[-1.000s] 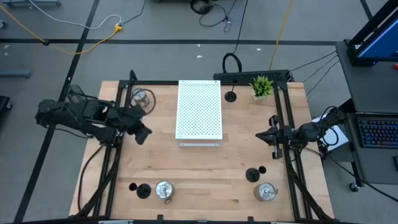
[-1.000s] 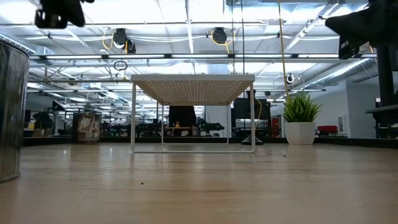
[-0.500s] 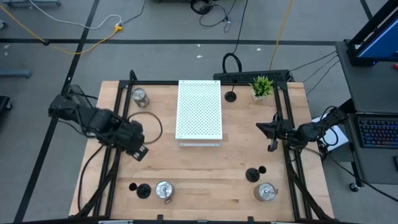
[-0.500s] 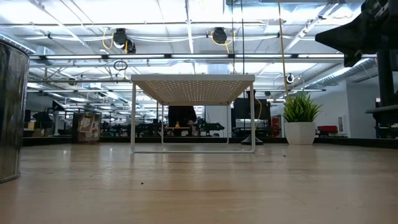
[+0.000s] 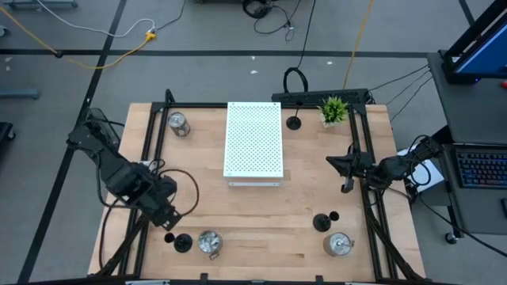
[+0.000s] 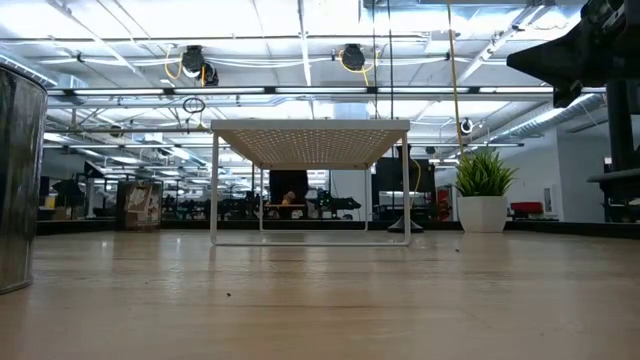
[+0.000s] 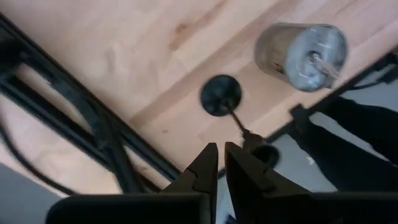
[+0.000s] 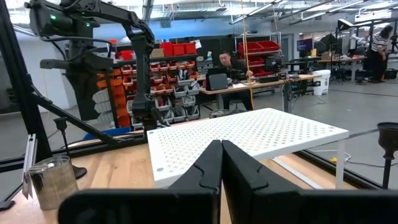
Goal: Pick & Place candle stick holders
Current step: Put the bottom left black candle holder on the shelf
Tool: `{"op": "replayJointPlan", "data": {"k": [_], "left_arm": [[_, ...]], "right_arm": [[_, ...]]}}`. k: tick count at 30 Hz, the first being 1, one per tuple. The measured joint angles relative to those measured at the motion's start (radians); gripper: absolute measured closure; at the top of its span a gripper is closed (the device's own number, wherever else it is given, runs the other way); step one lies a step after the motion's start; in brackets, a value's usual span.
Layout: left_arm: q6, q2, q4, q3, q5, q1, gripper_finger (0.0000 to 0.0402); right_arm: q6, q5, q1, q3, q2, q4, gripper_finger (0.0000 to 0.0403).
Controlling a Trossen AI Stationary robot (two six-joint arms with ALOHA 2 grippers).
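My left gripper [image 5: 164,219] is shut and empty, pointing down above the table's near left corner. Its fingertips [image 7: 218,155] stand just beside a black candle stick holder [image 7: 222,97] with a round base and thin stem; a silver holder [image 7: 303,50] stands next to it. Another silver holder [image 5: 178,124] stands at the far left. A black holder [image 5: 294,123] is at the far middle. One more black holder [image 5: 323,222] and silver holder [image 5: 339,244] stand near right. My right gripper [image 5: 333,164] waits shut at the right edge.
A white perforated board [image 5: 253,140] on thin legs stands in the table's middle toward the far edge. A small potted plant [image 5: 333,109] sits at the far right. Black frame rails [image 5: 150,158] run along both table sides. Bare wood [image 5: 261,218] lies between the near holders.
My left gripper has swung from beside the far-left silver holder toward the table's near edge, along the left rail, and has tipped over to point down above the near-left black holder. It has stayed shut. My right gripper has turned a little at the wrist, staying in place.
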Motion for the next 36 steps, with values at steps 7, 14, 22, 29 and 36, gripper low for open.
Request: {"op": "replayJointPlan", "data": {"k": [7, 14, 22, 29, 36], "left_arm": [[-0.075, 0.000, 0.041, -0.001, -0.001, -0.037, 0.0369], [-0.127, 0.000, 0.037, -0.001, -0.050, -0.064, 0.0369], [-0.178, 0.000, 0.037, -0.001, -0.116, -0.094, 0.0369], [-0.178, 0.022, 0.040, -0.001, -0.115, -0.115, 0.0369], [-0.150, 0.062, 0.072, -0.001, -0.089, -0.126, 0.0369]], "right_arm": [[0.002, 0.000, 0.000, 0.000, 0.000, 0.000, 0.0403], [0.002, 0.000, 0.000, 0.000, 0.000, 0.000, 0.0403], [-0.006, 0.000, 0.000, 0.000, 0.000, -0.008, 0.0403], [0.004, -0.011, 0.000, 0.000, 0.000, -0.130, 0.0403], [0.000, -0.198, 0.000, 0.000, 0.000, -0.187, 0.0403]]}}
